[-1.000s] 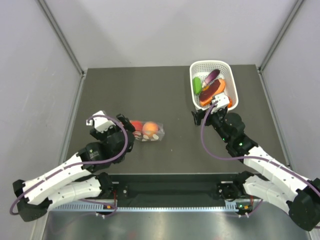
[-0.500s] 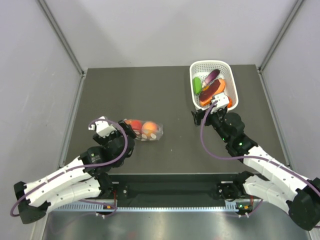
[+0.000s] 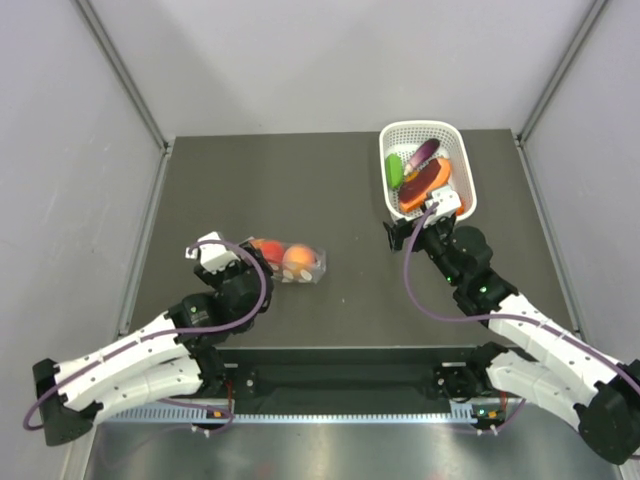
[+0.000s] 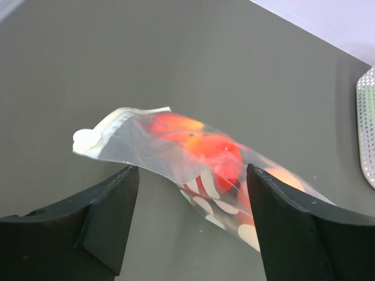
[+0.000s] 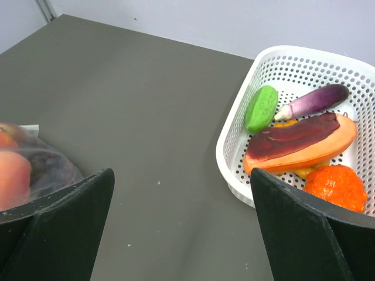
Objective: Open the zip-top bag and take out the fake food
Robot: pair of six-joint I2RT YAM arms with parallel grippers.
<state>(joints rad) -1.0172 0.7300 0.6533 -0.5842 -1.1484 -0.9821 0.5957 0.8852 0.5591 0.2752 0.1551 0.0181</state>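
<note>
Pictured from above: bag (image 3: 290,260) flat on surface (image 3: 340,190), left of centre, w/ fruit (image 4: 217,152) inside, red and peach-orange pieces plus something dark. Appears zipped shut, strip (image 4: 111,126) at end nearest left arm. Left fingers (image 4: 108,222) spread wide either side of strip end, gripping nothing; cannot tell whether touching film. Right fingers (image 5: 58,234) wide apart too, empty, near basket (image 5: 234,134), apart from bag. Prob. light, thin, crinkly and slick; likely to slide or crumple if pushed, w/ round fruit rolling about inside. Best pinched by stiffer strip, one lip per arm, not by loose film over fruit. Yet to give up any fruit.
</note>
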